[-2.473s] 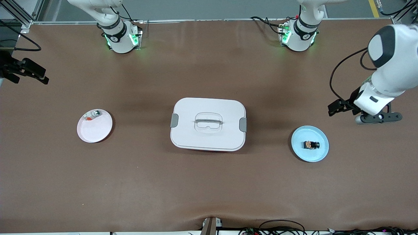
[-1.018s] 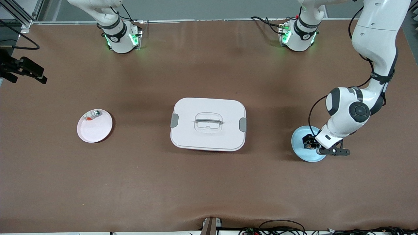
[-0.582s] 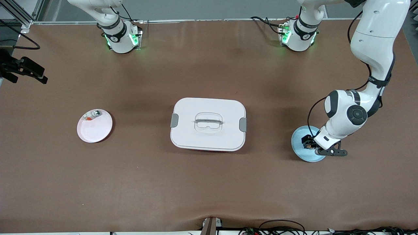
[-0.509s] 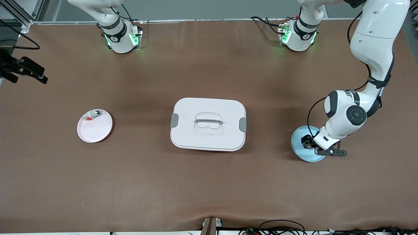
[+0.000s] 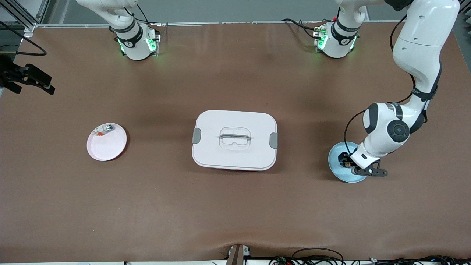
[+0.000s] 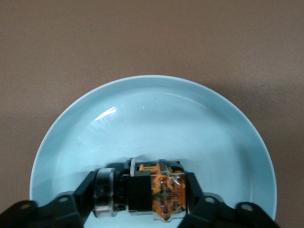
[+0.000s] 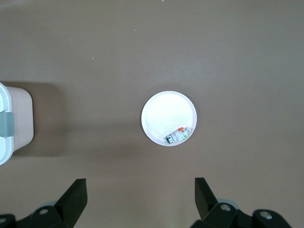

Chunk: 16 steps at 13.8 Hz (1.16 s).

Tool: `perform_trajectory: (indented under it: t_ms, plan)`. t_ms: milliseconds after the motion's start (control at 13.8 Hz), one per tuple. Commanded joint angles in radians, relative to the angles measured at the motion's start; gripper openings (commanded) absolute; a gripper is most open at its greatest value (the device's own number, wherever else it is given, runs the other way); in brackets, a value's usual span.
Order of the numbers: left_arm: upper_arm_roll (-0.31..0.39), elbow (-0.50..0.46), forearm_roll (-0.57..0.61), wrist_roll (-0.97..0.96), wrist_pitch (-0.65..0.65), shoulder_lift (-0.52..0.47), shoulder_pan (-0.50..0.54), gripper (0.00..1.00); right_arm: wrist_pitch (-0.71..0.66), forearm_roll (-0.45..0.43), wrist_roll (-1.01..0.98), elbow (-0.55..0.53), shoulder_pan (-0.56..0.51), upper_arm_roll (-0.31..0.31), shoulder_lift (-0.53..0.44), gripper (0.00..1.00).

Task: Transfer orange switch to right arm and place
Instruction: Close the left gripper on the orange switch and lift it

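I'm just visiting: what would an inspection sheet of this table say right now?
Surface: brown table, bare between items.
Job's things: orange switch on blue plate, toward the left arm's end.
Clutter: white lidded box mid-table; pink plate holding a small silver-green piece.
Grippers: left gripper closing around the switch; right gripper open, waiting high over the table.
Cables: bundle at the table's near edge.
Surroundings: grey floor and a metal frame beyond the table.
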Motion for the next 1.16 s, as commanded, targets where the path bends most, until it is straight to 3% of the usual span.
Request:
perform_trajectory:
  t_ms: [0, 582, 800, 1091]
  plan:
    - [-0.003, 0.012, 0.018, 0.001, -0.002, -0.009, 0.004, 0.0, -0.016, -0.01, 0.0, 0.024, -0.004, 0.008, 0.012, 1.0]
    - [-0.037, 0.035, -0.062, -0.008, -0.262, -0.212, 0.005, 0.0, -0.016, -0.005, 0.002, 0.023, 0.003, 0.008, 0.012, 1.0]
    - [-0.075, 0.089, -0.152, -0.083, -0.394, -0.261, 0.005, 0.0, -0.017, -0.005, -0.004, 0.019, 0.012, 0.008, 0.012, 1.0]
    - [-0.156, 0.204, -0.162, -0.255, -0.593, -0.283, 0.004, 0.0, -0.081, -0.004, -0.008, 0.013, 0.055, 0.009, 0.008, 1.0]
